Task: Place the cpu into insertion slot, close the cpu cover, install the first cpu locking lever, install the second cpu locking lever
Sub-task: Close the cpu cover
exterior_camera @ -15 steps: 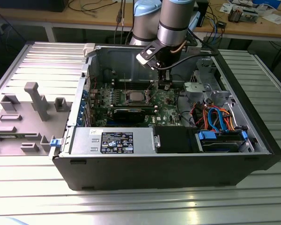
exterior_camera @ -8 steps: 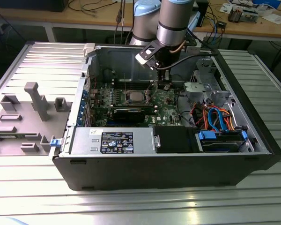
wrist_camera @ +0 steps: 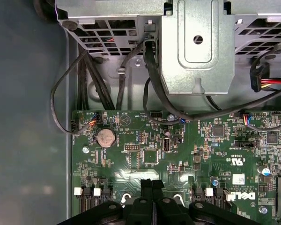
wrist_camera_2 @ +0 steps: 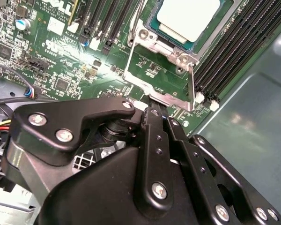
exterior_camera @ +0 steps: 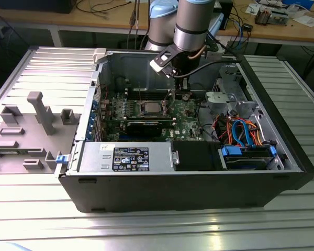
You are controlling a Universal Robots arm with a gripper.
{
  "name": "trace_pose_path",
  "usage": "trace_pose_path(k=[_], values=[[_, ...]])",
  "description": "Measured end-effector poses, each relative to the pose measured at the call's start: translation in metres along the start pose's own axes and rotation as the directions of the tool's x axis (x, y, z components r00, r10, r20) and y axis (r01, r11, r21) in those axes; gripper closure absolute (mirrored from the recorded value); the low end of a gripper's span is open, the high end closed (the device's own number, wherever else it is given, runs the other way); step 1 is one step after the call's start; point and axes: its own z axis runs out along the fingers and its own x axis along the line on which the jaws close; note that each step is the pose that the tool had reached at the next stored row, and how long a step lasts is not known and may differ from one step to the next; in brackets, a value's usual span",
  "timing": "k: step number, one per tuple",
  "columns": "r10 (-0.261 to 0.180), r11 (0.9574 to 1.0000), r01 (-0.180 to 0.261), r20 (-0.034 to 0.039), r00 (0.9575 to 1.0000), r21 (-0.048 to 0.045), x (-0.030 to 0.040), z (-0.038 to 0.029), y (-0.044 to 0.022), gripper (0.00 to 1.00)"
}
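1. Gripper [wrist_camera_2: 154, 111]: black 2-finger unit. In both wrist views the fingers lie side by side with no gap showing between them [wrist_camera: 151, 182]. The tips touch the free edge of the cpu cover. They do not nip that thin edge, only touch it.
2. Cpu cover [wrist_camera_2: 172, 99]: a silver frame with a large square window, swung up off the chip, with green board visible through the window. Its free edge is the side nearest the tips and runs crosswise to the fingers. Its hinged edge is on the far side, at the socket. How steeply it tilts cannot be told.
3. Insertion slot [wrist_camera_2: 161, 47]: a silver-framed socket just beyond the cover's hinge line. Hinge, slot and chip all lie off to one side of the fingertips, up and to the right in the second wrist view.
4. Cpu [wrist_camera_2: 187, 18]: seated flat in the slot with its metal top facing up and uncovered, its edges square to the frame. Judged from this, the placing step is done and the cover is not yet down.
5. Memory slots [wrist_camera_2: 234, 42]: long black rails beside the socket, running at a clear angle to the fingers.
6. Motherboard [wrist_camera: 145, 154]: lies flat in the computer case [exterior_camera: 172, 193]. In the exterior view the gripper [exterior_camera: 182, 95] hangs to that view's right of the cpu [exterior_camera: 150, 108].
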Motion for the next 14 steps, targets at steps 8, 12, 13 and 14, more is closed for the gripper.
trace_pose_path(k=[8,12,13,14], values=[[0.0,1.0,0.0,0.0,1.0,0.0,0.0,0.0,-0.0017,0.89],[0.0,1.0,0.0,0.0,1.0,0.0,0.0,0.0,-0.0027,0.89],[0.0,1.0,0.0,0.0,1.0,0.0,0.0,0.0,-0.0029,0.89],[0.0,1.0,0.0,0.0001,1.0,0.0,0.0,-0.0001,-0.0034,0.89]])
